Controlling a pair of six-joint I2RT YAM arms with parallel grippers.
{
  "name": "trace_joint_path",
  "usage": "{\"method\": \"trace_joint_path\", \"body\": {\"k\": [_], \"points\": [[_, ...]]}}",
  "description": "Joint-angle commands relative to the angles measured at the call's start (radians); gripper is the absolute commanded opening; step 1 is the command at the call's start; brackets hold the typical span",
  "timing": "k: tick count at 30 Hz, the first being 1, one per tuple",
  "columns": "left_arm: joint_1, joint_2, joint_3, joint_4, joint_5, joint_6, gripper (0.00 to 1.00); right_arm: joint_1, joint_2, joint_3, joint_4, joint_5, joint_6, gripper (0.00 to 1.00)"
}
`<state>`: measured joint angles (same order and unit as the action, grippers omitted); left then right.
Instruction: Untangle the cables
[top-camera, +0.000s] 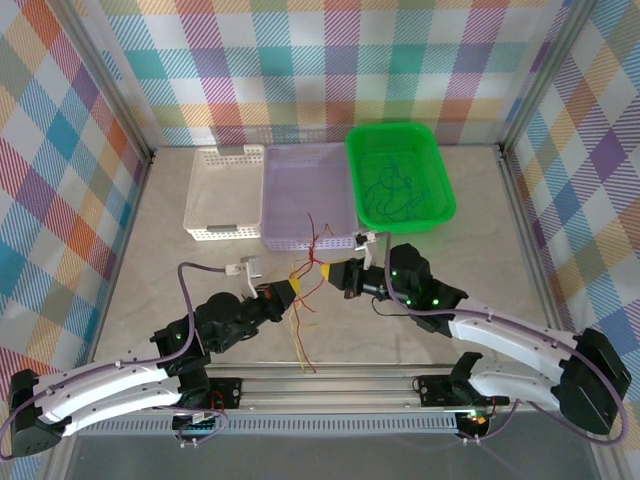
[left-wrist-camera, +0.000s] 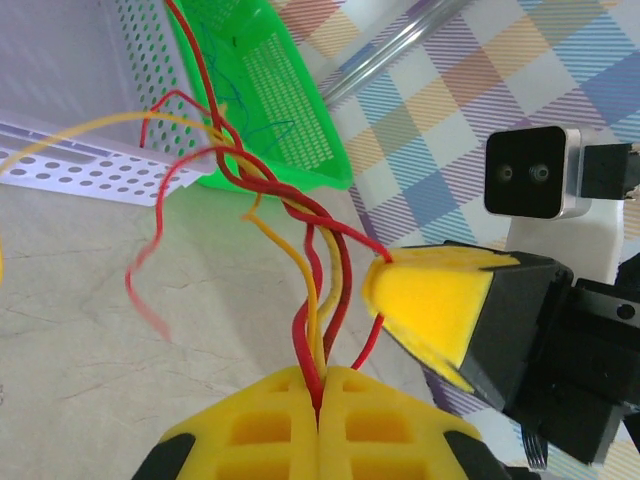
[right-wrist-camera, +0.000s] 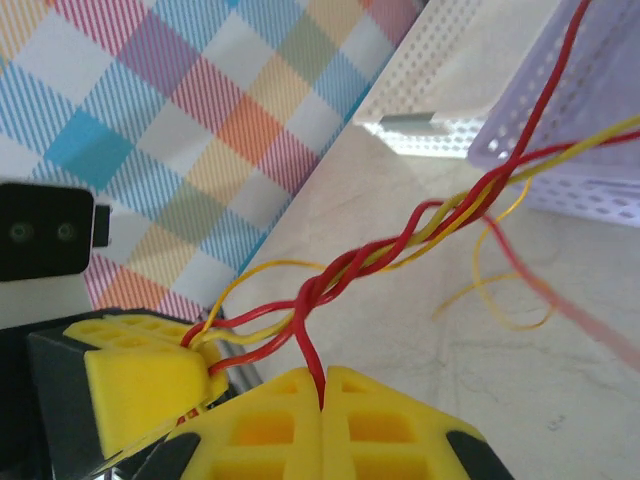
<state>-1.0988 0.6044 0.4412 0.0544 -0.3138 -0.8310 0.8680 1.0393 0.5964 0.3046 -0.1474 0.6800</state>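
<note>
A twisted bundle of red and yellow cables (top-camera: 313, 248) rises between my two grippers above the table, and loose ends trail down toward the near edge (top-camera: 303, 345). My left gripper (top-camera: 297, 290) (left-wrist-camera: 322, 375) is shut on several red and yellow strands of the cables (left-wrist-camera: 318, 265). Just to its right, my right gripper (top-camera: 329, 272) (right-wrist-camera: 322, 385) is shut on a single red strand that leaves the twist (right-wrist-camera: 400, 250). The two grippers nearly touch. Thin blue and green cables (top-camera: 395, 190) lie in the green basket (top-camera: 385, 128).
A lilac basket (top-camera: 300, 180) stands just behind the grippers, a white basket (top-camera: 215, 233) to its left and the green one to its right. Checked walls enclose the table on three sides. The arms' rail runs along the near edge (top-camera: 330, 383).
</note>
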Motion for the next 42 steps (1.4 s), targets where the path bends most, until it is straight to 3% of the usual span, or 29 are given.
{"method": "trace_joint_path", "body": {"k": [1, 7, 13, 18, 27, 33, 42], "points": [[-0.007, -0.041, -0.011, -0.005, -0.019, -0.012, 0.00, -0.049, -0.053, -0.030, -0.053, 0.137, 0.034, 0.00], [-0.007, -0.088, -0.011, -0.068, -0.024, -0.004, 0.00, -0.156, -0.165, -0.061, -0.122, 0.136, 0.081, 0.00], [-0.004, -0.176, 0.001, -0.209, -0.058, 0.009, 0.00, -0.352, -0.310, -0.058, -0.242, 0.045, 0.106, 0.00], [0.005, -0.245, 0.031, -0.350, -0.103, 0.031, 0.00, -0.448, -0.364, -0.036, -0.325, -0.014, 0.092, 0.00], [0.016, -0.309, 0.204, -0.679, -0.303, 0.119, 0.00, -0.594, -0.434, 0.054, -0.556, 0.003, 0.043, 0.00], [0.018, -0.348, 0.322, -0.839, -0.437, 0.181, 0.00, -0.662, -0.427, 0.111, -0.625, -0.055, 0.034, 0.00], [0.019, -0.326, 0.400, -0.879, -0.460, 0.267, 0.00, -0.653, -0.256, 0.237, -0.468, -0.384, 0.075, 0.00]]}}
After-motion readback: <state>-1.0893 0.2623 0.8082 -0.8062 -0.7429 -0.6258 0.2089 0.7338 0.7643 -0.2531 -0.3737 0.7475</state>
